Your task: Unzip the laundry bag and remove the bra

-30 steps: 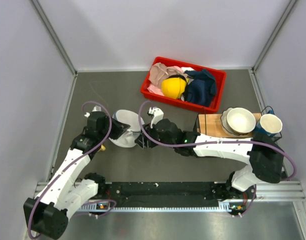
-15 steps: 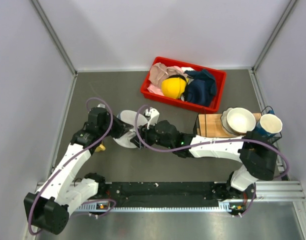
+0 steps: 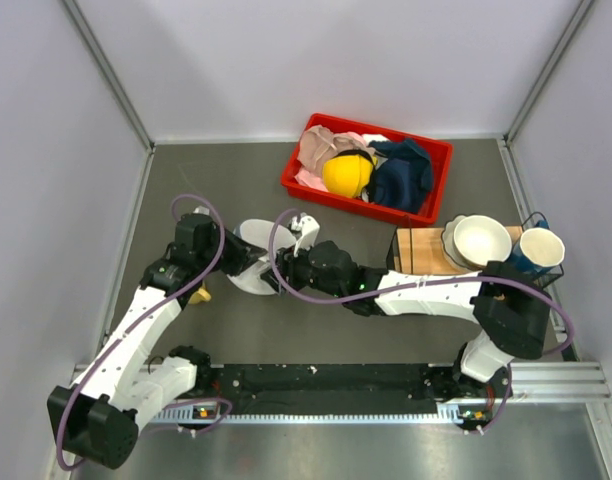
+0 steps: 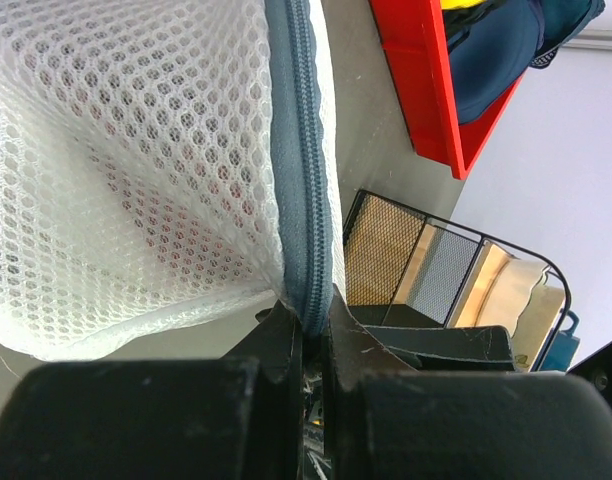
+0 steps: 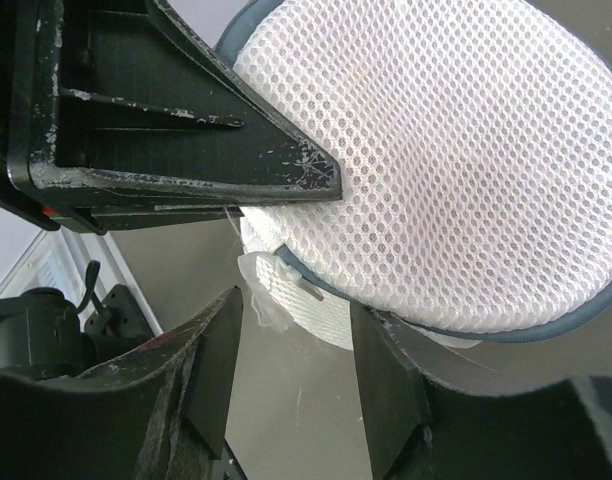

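Reaching further left across the desk (image 3: 216, 180) than a second ago, the right gripper (image 5: 286, 250) now brackets the rim of the laundry bag (image 5: 436, 150). Its jaws are about half open and empty, one on each side of the small metal zip pull (image 5: 308, 290), apparently lining up to take it. Opposite, the left gripper (image 4: 308, 320) is pinched tight on the grey zip tape (image 4: 296, 150), seemingly anchoring the bag so the slider can run. The zip looks closed where visible, and the bra (image 4: 126, 195) shows only as a faint red tint behind the mesh. The bag sits between both arms, short of the red bin (image 3: 304, 186).
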Tool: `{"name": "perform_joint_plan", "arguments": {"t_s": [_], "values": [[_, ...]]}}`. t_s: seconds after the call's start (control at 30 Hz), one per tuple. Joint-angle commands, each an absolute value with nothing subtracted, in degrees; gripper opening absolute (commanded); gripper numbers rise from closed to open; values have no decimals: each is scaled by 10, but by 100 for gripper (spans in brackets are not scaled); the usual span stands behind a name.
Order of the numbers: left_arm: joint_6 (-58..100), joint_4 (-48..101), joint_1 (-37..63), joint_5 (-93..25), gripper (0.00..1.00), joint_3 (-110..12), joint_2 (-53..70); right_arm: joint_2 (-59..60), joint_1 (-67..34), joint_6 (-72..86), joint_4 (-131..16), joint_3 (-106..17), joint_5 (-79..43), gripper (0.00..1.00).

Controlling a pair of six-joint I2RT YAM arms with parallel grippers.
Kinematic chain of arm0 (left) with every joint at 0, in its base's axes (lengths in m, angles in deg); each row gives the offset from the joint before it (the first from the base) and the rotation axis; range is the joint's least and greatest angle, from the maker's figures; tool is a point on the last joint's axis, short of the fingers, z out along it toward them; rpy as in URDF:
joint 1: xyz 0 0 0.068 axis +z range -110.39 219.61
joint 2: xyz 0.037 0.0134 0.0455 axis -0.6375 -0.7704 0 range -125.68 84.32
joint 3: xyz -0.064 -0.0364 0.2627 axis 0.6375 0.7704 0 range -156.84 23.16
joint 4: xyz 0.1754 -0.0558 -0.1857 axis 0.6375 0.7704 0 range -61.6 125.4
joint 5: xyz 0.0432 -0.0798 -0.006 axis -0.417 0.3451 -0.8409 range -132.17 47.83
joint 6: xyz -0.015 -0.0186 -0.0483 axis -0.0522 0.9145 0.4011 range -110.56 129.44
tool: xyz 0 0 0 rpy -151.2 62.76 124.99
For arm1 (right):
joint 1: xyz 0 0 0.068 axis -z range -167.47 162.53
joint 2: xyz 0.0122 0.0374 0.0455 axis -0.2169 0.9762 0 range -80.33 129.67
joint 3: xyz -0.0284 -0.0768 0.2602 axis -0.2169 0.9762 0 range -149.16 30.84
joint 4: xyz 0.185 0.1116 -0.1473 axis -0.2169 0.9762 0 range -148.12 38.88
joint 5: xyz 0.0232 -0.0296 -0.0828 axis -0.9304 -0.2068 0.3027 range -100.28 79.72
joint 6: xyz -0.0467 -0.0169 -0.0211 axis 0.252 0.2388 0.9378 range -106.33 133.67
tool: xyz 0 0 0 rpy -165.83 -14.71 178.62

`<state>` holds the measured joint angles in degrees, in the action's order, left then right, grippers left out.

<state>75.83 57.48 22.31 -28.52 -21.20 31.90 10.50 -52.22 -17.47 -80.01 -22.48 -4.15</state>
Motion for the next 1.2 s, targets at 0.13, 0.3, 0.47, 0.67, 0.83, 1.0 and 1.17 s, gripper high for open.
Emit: {"name": "perform_joint_plan", "arguments": {"t_s": [0.13, 0.3, 0.47, 0.67, 0.83, 1.0, 1.17], "values": [[765, 563, 221, -267, 0, -218, 319, 87, -527, -176, -860, -232, 12, 34], [766, 559, 222, -264, 0, -216, 312, 78, -528, -174, -863, -223, 18, 20], [769, 553, 222, -263, 0, -210, 306, 82, -528, -173, -860, -222, 4, 6], [773, 548, 226, -264, 0, -203, 304, 63, -529, -176, -862, -189, 4, 0], [760, 549, 233, -276, 0, -211, 303, 31, -527, -167, -829, -140, 21, 0], [730, 557, 243, -274, 0, -226, 291, 4, -528, -151, -798, -93, 14, 0], [666, 574, 270, -254, 0, -275, 240, -36, -528, -125, -758, -63, 9, 0]]}}
